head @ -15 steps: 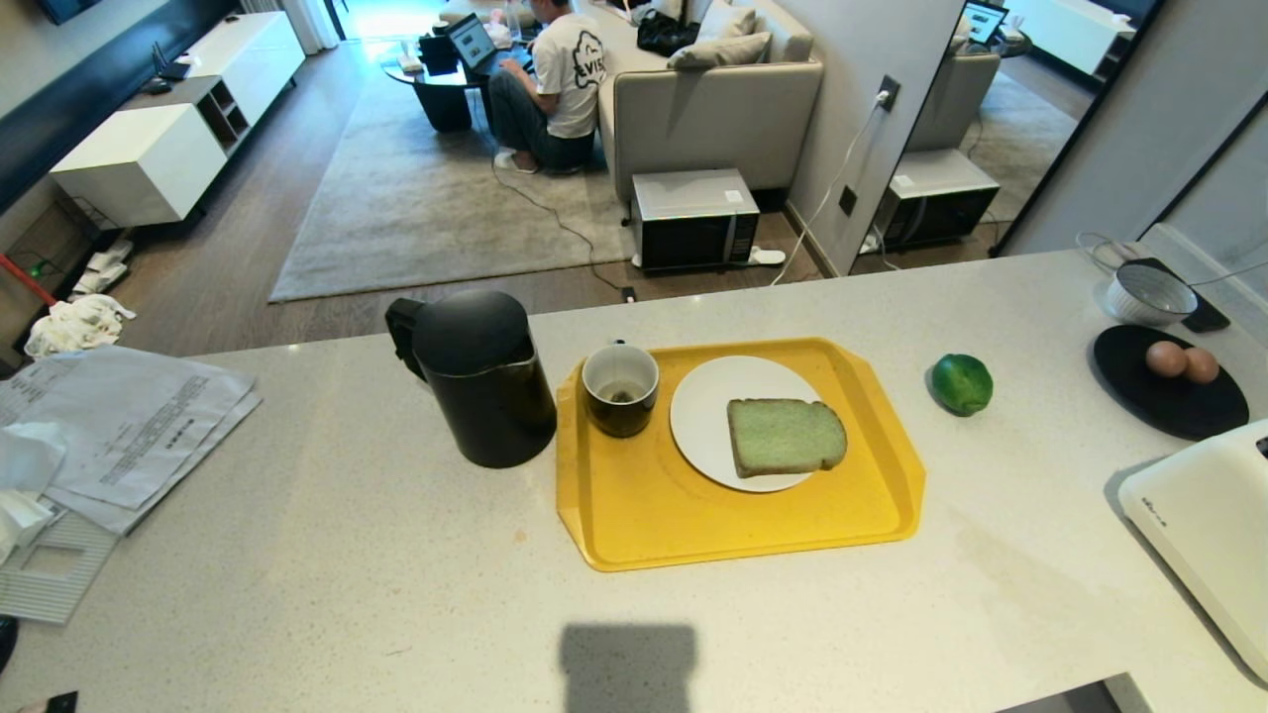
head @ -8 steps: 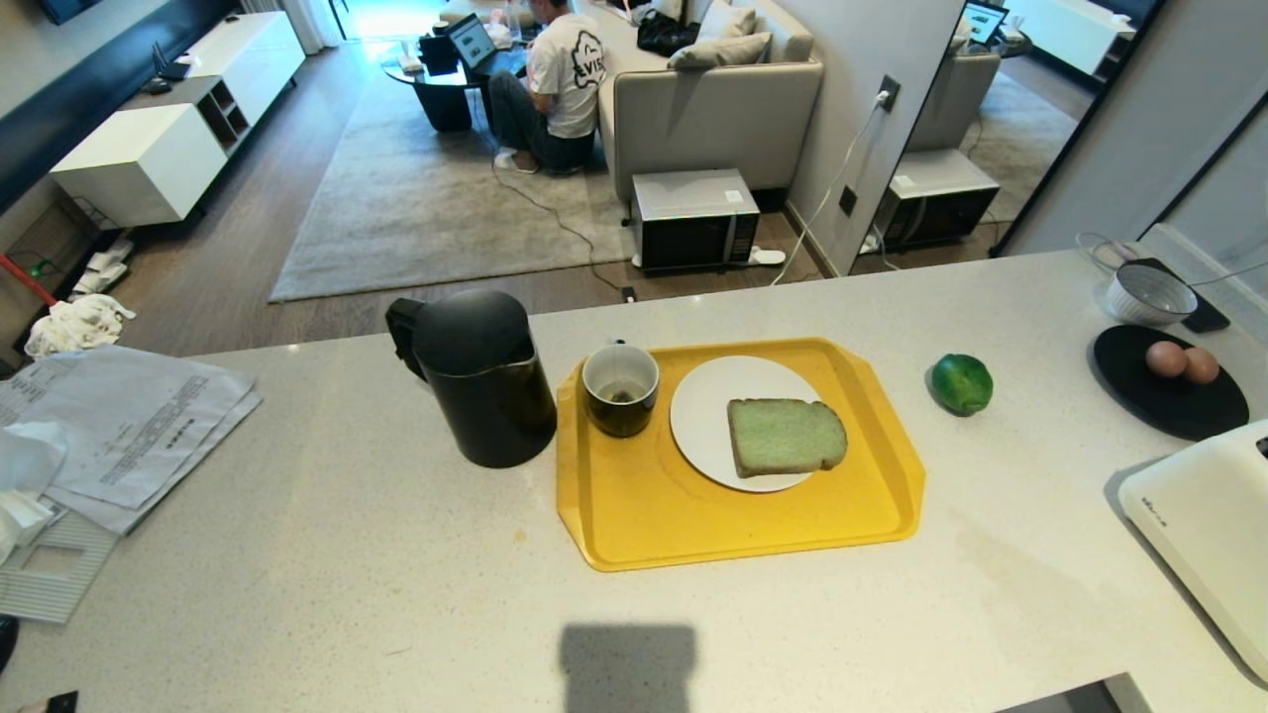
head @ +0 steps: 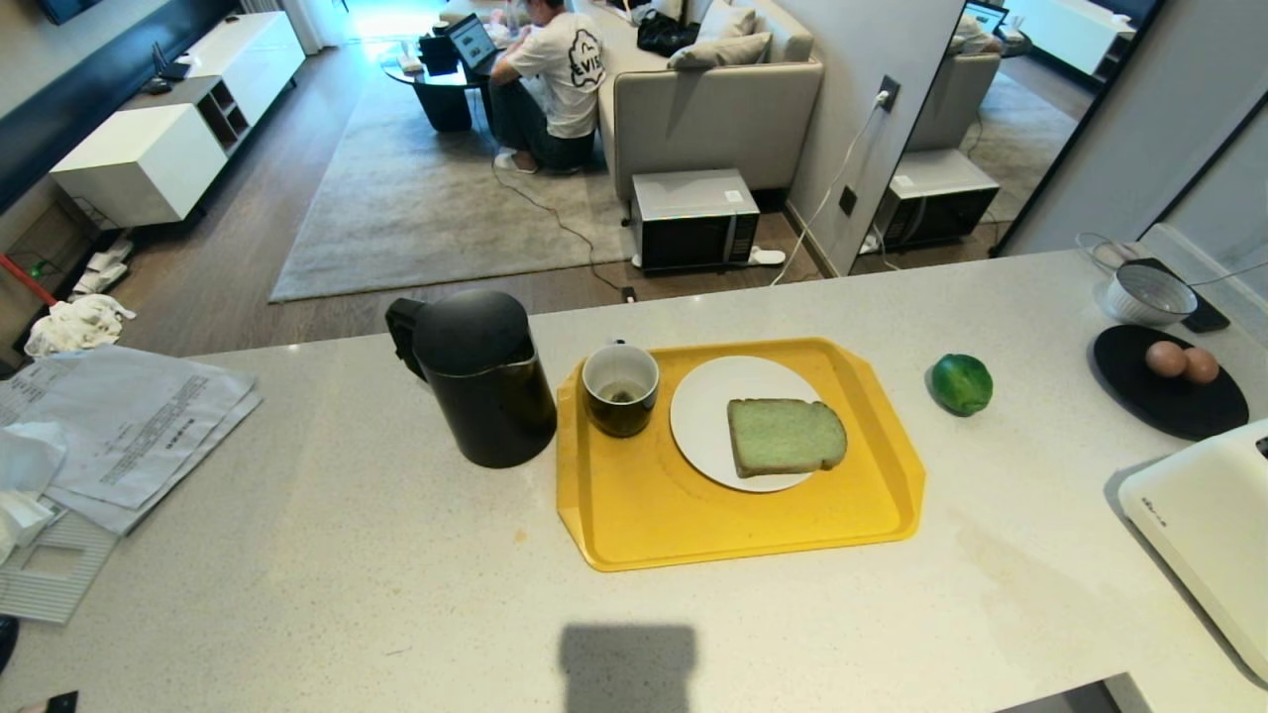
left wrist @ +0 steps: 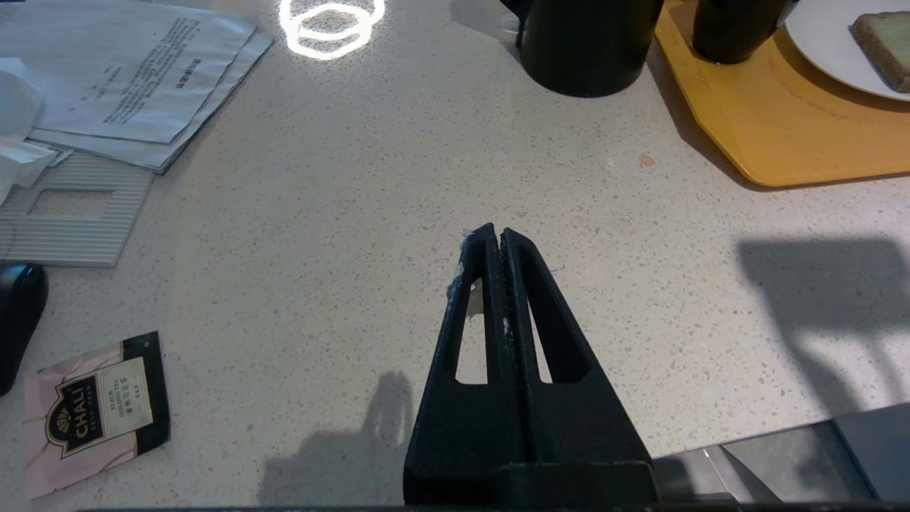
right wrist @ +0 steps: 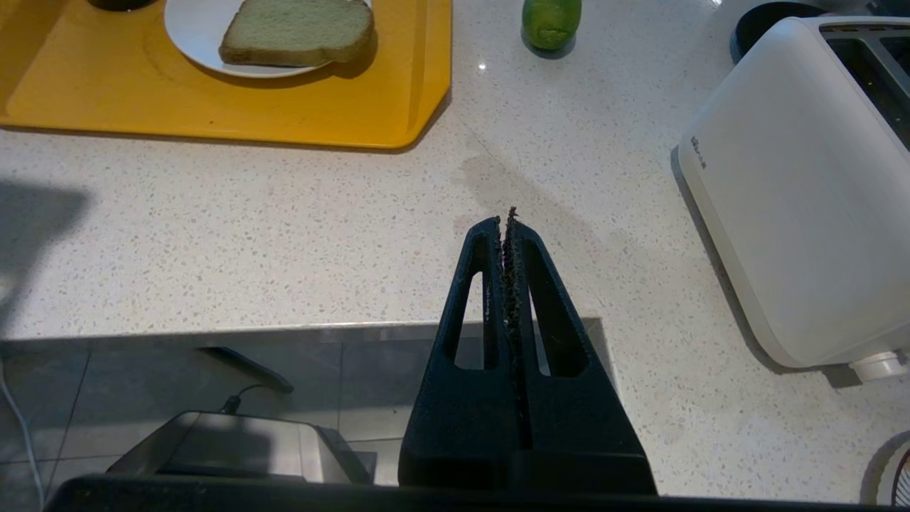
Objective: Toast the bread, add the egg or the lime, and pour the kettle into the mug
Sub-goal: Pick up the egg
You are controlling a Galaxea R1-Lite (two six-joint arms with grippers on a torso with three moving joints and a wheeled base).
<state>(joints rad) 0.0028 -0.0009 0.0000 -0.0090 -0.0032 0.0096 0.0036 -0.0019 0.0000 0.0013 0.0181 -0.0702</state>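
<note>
Lying on white plate (head: 713, 396): bread (head: 786, 437), untouched.

1 kettle (head: 480, 376), 1 mug (head: 620, 388), 1 bread (head: 786, 436), 1 lime (head: 961, 383), 2 eggs (head: 1183, 361)

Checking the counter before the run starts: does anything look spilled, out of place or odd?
Nothing is spilled or tipped. Two small oddities: the bread has a pale green crumb, and the mug already holds something small and dark at the bottom. An opened tea sachet lies loose near the counter edge.
</note>
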